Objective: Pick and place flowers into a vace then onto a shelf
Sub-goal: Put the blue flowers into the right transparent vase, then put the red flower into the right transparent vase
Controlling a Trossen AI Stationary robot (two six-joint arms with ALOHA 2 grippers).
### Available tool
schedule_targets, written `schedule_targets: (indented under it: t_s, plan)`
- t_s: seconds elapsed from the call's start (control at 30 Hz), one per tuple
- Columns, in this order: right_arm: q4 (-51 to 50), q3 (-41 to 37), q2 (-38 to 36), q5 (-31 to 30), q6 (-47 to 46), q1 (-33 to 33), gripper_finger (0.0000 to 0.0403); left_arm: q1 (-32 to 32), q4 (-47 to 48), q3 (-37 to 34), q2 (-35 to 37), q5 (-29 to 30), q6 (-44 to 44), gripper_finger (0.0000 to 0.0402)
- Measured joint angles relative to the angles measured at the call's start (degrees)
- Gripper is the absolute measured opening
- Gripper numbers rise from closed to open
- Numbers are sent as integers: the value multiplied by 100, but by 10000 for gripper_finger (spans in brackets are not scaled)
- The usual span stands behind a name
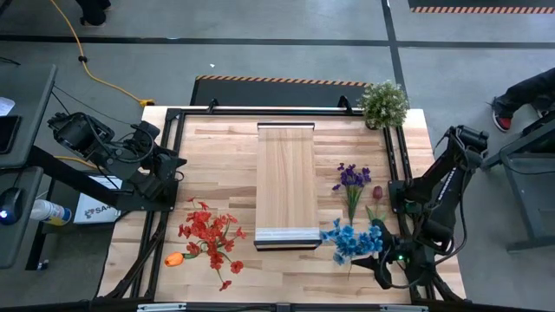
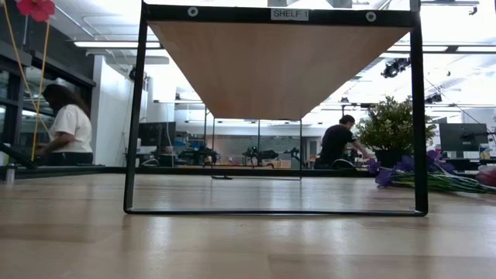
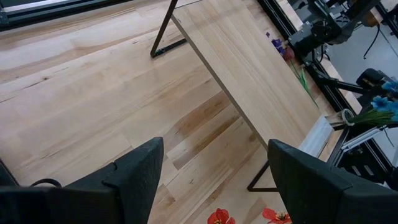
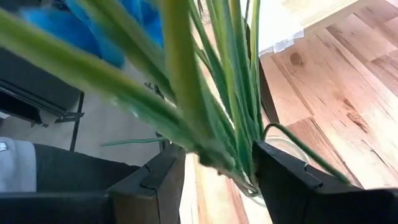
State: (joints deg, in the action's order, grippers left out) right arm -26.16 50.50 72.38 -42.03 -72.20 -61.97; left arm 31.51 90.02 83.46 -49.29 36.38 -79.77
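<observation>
The shelf [image 1: 286,186] stands raised on black legs mid-table. Red flowers [image 1: 211,234] and an orange one [image 1: 175,258] lie on the table to its left. Purple flowers [image 1: 351,178] and a dark-red one [image 1: 377,192] lie to its right. My right gripper [image 1: 379,263] is near the table's front right, part open around the stems of the blue flowers, above the small clear vase [image 3: 344,118] that holds them. My left gripper [image 1: 173,165] waits open at the table's left side, above bare wood, with nothing between its fingers [image 3: 143,168]. My right gripper has one finger [image 4: 273,168] on each side of the stems, slanting down from the table's right. The green stems [image 4: 230,124] fill the gap between the fingers. The rim of the glass [image 4: 258,194] shows below the fingers. The blue heads lean toward the shelf's near end.
A bushy potted plant [image 1: 383,104] stands at the far right corner. Black frame rails [image 1: 395,165] run along the table's sides. The shelf's pale end strip [image 1: 286,234] faces the near edge. Bare wood lies between the shelf and the left rail. People work in the room behind.
</observation>
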Motion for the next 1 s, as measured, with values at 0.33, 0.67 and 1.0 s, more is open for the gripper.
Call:
schedule_targets:
  t_s: [0.33,0.67,1.0]
  plan:
    - [-384,0,-222,447,-301,-7,174,0,0,0,0,0,0,321]
    - [-494,0,-238,1011,-647,-7,174,0,0,0,0,0,44,321]
    - [-546,0,-606,1237,-901,-230,177,0,0,0,0,2,44,321]
